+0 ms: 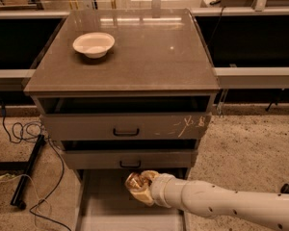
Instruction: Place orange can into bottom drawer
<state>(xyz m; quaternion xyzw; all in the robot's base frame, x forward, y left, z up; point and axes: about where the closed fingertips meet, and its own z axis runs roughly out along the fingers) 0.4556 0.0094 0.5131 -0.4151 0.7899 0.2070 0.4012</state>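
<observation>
Golden-orange metal glints at the end of the white arm: the orange can [133, 181] is clasped in the gripper [143, 189], which hangs over the open bottom drawer [101, 211], whose pale floor lies just beneath it. The middle drawer's handle [130, 164] is just above the gripper, and the white bowl [93, 44] is far above it. The carry looks done. Lowering and letting go are left.

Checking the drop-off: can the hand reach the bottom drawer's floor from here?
Probably yes. The hand, holding the orange can, hangs over the pulled-out bottom drawer, just in front of the middle drawer; nothing visible lies beneath it.
</observation>
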